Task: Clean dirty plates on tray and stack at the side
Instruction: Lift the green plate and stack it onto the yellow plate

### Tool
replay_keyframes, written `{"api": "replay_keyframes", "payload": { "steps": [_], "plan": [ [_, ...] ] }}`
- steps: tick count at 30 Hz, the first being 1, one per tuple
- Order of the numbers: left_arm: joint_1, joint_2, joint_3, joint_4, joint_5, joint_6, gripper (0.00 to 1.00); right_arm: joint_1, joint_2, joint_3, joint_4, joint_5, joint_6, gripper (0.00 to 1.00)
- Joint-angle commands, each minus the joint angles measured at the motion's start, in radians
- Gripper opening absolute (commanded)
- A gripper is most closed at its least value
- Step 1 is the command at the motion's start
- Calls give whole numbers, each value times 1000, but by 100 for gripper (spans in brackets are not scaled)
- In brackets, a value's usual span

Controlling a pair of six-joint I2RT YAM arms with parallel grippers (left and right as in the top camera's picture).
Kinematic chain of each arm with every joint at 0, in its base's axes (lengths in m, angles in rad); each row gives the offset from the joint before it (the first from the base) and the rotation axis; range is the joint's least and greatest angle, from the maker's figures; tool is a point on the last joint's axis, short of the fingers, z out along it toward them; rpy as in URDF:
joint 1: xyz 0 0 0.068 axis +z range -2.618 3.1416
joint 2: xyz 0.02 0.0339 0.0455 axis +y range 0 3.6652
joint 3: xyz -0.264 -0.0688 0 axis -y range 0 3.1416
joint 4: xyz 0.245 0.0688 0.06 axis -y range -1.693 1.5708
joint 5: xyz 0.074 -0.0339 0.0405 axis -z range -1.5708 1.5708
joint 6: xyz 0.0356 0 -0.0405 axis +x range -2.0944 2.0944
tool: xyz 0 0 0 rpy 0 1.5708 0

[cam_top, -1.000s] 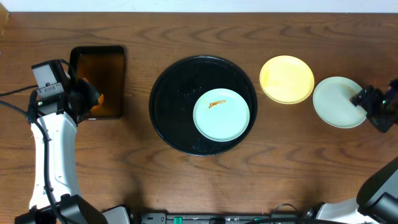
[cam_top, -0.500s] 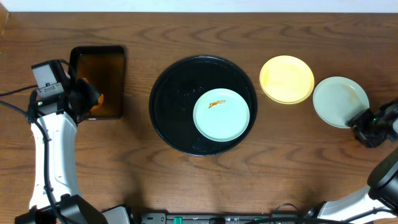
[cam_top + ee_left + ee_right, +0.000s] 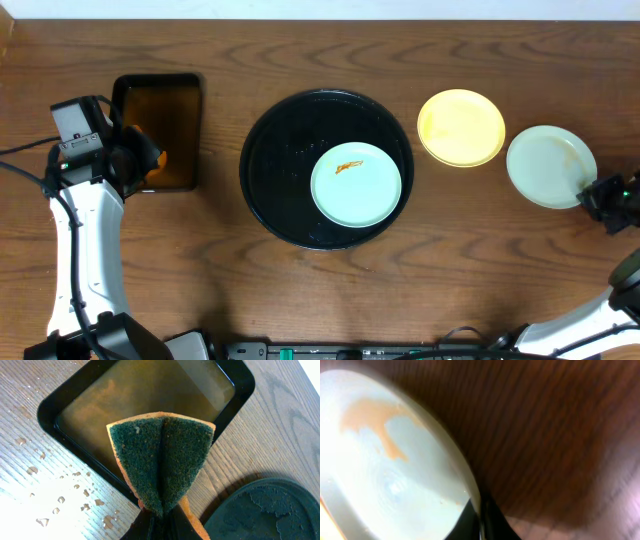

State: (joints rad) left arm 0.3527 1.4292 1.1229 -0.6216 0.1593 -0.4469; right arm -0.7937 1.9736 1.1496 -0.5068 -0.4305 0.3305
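**Right claw shifting onto the outer plate's rim**

Sliding down from above the outer mint plate (image 3: 548,160), the right claw (image 3: 592,192) is now pinching that plate's thin rim and nudging it slightly farther from the round tray (image 3: 262,130), probably because the smooth, shallow dish is offering no other hold. Between them the yellow plate (image 3: 460,127) is lying on the bench (image 3: 300,300). On the tray a smeared mint plate (image 3: 356,195) is waiting. Left of the tray, the left claw (image 3: 160,520) is squeezing a folded, coarse green sponge (image 3: 161,467) over the rectangular tray (image 3: 47,412) of brownish liquid, likely for wetting.
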Motion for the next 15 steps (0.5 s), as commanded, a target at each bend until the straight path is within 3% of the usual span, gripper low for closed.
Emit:
{"api": "replay_keyframes", "payload": {
  "steps": [1, 10, 15],
  "plan": [
    [2, 2, -1, 0, 9, 9, 8, -49, 122, -47, 1, -29, 6, 1],
    [2, 2, -1, 1, 9, 9, 8, -219, 125, -46, 18, -325, 1, 1],
    [2, 2, -1, 1, 10, 9, 8, -219, 125, -46, 13, -364, -7, 2]
  ]
}}
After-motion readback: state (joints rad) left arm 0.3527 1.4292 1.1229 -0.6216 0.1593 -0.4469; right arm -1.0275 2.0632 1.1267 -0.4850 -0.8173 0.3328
